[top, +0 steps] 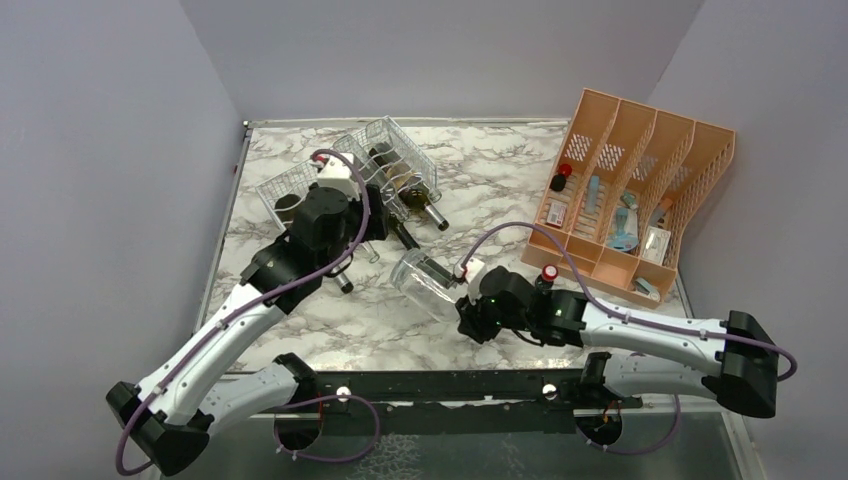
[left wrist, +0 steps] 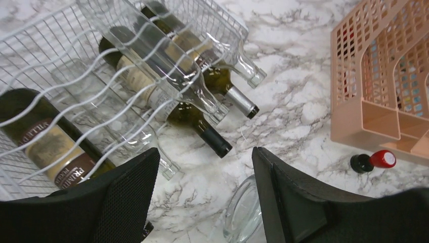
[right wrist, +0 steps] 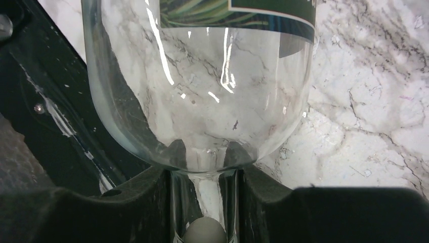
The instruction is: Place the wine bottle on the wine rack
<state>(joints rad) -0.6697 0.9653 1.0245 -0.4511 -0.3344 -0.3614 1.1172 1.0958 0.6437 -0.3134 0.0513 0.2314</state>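
1. Clear glass wine bottle [top: 422,281] — the right gripper [top: 468,300] is clamped on its neck. In the right wrist view its fingers [right wrist: 131,202] press both sides of the neck.
2. The bottle is tilted low over the marble table [top: 500,180], base toward the wine rack [top: 350,170], near it but not on it. Can't tell if it touches the table.
3. Left gripper [left wrist: 202,197] is spread wide with nothing between the fingers, over the rack's front edge.
4. The rack holds several bottles, necks sticking out the front.
5. Orange file organizer [top: 625,195] is at the right — a small red-capped bottle [top: 549,273] sits just beside it.
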